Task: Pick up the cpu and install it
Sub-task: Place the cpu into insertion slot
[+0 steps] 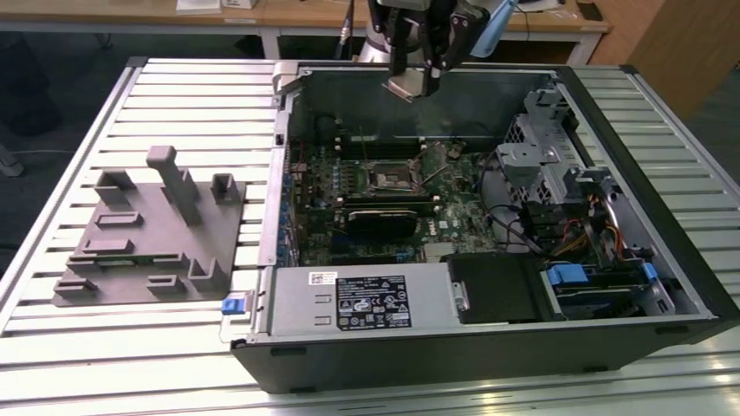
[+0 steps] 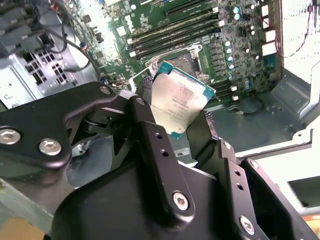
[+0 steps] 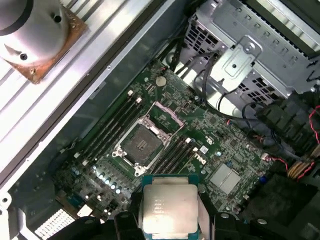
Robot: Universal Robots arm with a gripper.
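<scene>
While your claw [image 1: 414, 78] grips the cpu [image 3: 169, 210] above the empty socket [image 3: 141, 144], its lettering is too small to read.

a lab: slatted bench [image 1: 139, 368], open computer case [image 1: 463, 360]

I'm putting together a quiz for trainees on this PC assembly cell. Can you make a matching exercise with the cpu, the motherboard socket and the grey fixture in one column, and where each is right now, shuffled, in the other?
Things
1. cpu
2. motherboard socket
3. grey fixture

Places
A. on the slatted table, outside the case, at the exterior view's left
B. held in the gripper, above the open case
C. on the green board inside the case, empty

Pairs: 1-B, 2-C, 3-A
</scene>
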